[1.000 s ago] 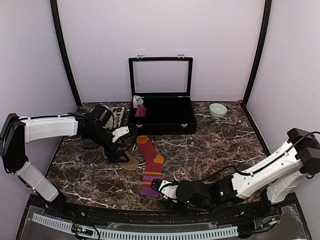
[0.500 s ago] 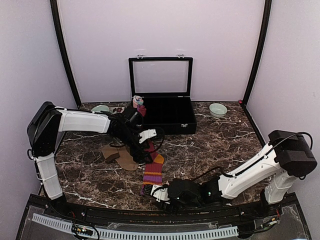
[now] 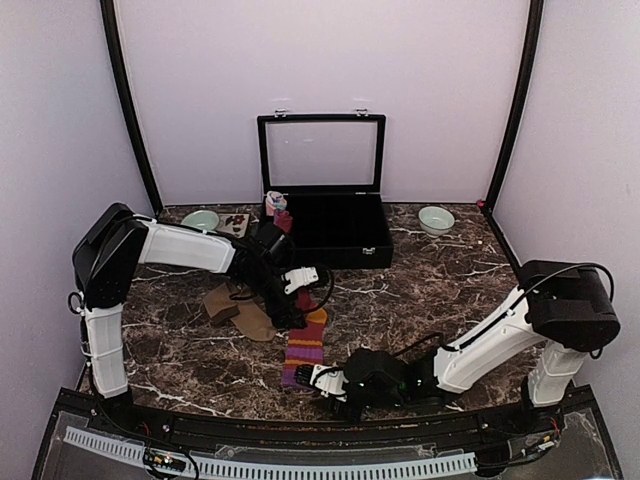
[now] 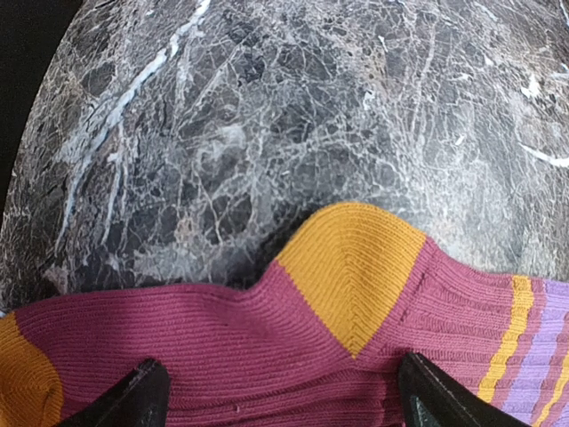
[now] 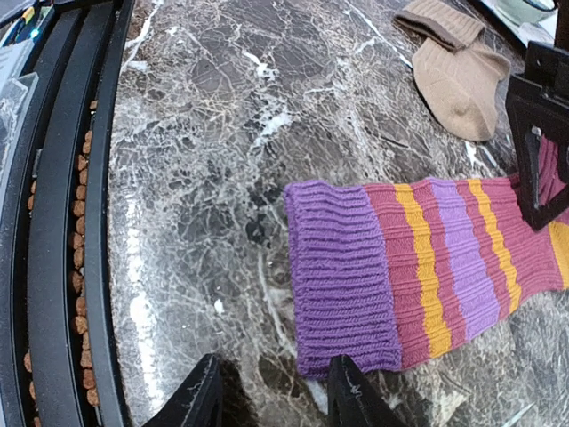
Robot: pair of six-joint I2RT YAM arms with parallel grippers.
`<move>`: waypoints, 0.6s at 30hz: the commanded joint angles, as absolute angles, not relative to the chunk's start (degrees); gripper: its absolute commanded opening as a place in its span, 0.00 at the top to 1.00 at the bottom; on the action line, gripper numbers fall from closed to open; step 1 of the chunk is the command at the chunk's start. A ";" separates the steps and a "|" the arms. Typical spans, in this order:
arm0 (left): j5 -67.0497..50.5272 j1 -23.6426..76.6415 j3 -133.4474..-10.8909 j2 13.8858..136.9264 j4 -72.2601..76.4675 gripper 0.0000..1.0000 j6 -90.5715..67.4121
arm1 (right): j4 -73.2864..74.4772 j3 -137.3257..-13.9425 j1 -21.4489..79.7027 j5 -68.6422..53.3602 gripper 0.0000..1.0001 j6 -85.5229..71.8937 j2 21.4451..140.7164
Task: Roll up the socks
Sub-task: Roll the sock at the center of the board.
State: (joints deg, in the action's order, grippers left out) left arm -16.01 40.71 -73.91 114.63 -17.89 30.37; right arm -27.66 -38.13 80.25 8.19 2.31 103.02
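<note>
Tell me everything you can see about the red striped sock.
The sock is ribbed maroon knit with orange heel and toe, and a purple cuff beside orange and lilac stripes. It lies flat, unrolled, on the marble table, cuff toward the near edge. The left end effector hangs open over its foot; the right end effector sits at the cuff.

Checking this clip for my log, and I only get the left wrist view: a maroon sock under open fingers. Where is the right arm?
Observer: The right pincer is at the striped sock's purple cuff, jaws apart around its corner.
Reviewer: Any rolling started?
Observer: No, the cuff lies flat, unrolled.
Reviewer: Other socks?
Observer: Tan socks lie flat beside it, on the left arm's side.
</note>
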 commanded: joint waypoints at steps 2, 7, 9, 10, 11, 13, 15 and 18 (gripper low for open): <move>-13.27 40.61 -74.83 114.97 -19.33 0.07 31.71 | -29.63 -38.03 79.07 7.05 0.65 3.80 105.51; -13.60 40.61 -73.43 112.16 -19.83 0.04 32.58 | -28.43 -39.73 78.77 9.58 0.74 5.19 106.98; -14.41 40.58 -72.66 110.66 -20.28 0.02 32.90 | -28.18 -39.82 78.67 10.97 0.76 5.63 106.98; -14.69 40.59 -72.10 109.98 -20.23 0.02 33.00 | -28.16 -39.77 78.66 11.49 0.77 5.77 106.68; -15.14 40.60 -71.54 109.35 -20.15 0.01 33.16 | -28.21 -39.77 78.67 11.86 0.77 5.92 106.33; -15.45 40.60 -70.89 108.55 -20.27 0.01 33.57 | -27.82 -39.86 78.68 12.07 0.76 6.37 105.70; -15.08 40.54 -70.56 108.17 -20.43 0.01 33.66 | -26.62 -40.55 78.66 12.53 0.76 6.86 105.79; -14.08 40.48 -70.12 106.28 -21.46 0.01 33.90 | -24.20 -42.77 78.77 12.49 0.78 7.86 107.04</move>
